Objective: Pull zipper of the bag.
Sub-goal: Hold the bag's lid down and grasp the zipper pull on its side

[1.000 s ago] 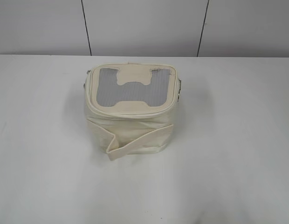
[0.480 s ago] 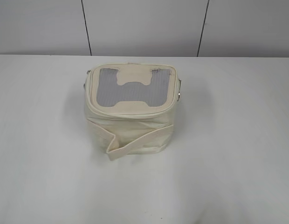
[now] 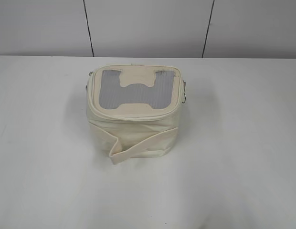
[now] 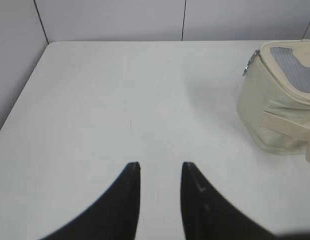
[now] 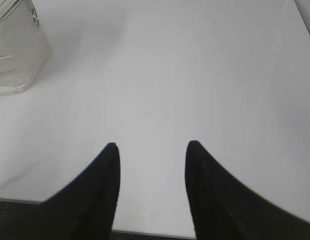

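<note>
Black, tapered, pointed gripper fingers (image 4: pixel 127 200), matte.

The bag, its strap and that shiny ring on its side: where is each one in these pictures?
bag (image 3: pixel 133 129): exterior view, front wall below the top rim.
strap (image 3: pixel 143 144): exterior view, middle of the flat cream band.
ring pull (image 4: pixel 249 65): left wrist view, silver ring at the bag's upper corner.

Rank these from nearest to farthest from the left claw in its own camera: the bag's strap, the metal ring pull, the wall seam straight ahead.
Measured from the left gripper:
1. Strap, right, on the bag's side.
2. Ring pull, farther back at the bag's top corner.
3. Wall seam, beyond the table's far edge.
</note>
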`<state>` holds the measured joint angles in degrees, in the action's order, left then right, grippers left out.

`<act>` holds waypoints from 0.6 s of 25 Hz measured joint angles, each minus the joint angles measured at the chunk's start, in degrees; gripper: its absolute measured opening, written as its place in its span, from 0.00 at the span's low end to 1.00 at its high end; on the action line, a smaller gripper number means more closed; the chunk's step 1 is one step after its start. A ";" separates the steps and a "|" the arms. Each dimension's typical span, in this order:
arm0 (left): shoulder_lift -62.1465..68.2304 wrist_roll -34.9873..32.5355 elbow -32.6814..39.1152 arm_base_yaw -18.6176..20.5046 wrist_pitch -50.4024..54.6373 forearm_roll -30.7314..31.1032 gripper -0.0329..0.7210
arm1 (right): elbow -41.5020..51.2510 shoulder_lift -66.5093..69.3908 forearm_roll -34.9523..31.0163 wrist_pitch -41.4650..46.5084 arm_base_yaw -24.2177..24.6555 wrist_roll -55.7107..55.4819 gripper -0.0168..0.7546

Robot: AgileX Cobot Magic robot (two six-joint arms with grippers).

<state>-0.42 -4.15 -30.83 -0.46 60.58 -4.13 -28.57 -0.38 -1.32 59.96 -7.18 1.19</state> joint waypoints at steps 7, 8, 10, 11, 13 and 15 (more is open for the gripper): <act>0.00 0.00 0.00 0.00 0.00 -0.04 0.35 | -1.07 9.67 -11.57 -3.00 0.00 7.37 0.47; 0.00 0.00 0.00 0.00 0.00 -0.06 0.35 | -1.52 13.50 -14.72 -5.80 0.00 10.82 0.47; 0.00 0.00 0.00 0.00 0.00 -0.16 0.35 | -2.66 24.08 -22.40 -12.69 0.00 18.57 0.47; 0.00 0.00 0.00 0.00 0.00 -0.25 0.35 | -3.63 30.03 -26.20 -16.44 0.00 23.62 0.47; 0.00 0.00 0.00 0.00 0.00 -0.46 0.35 | -6.58 41.88 -36.47 -21.29 0.00 35.91 0.47; 0.00 0.00 0.00 0.04 0.00 -0.61 0.35 | -11.75 54.83 -45.81 -23.22 -0.23 47.89 0.47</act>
<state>-0.42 -4.15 -30.83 -0.42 60.58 -4.74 -40.32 54.45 -47.13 36.74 -7.41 49.08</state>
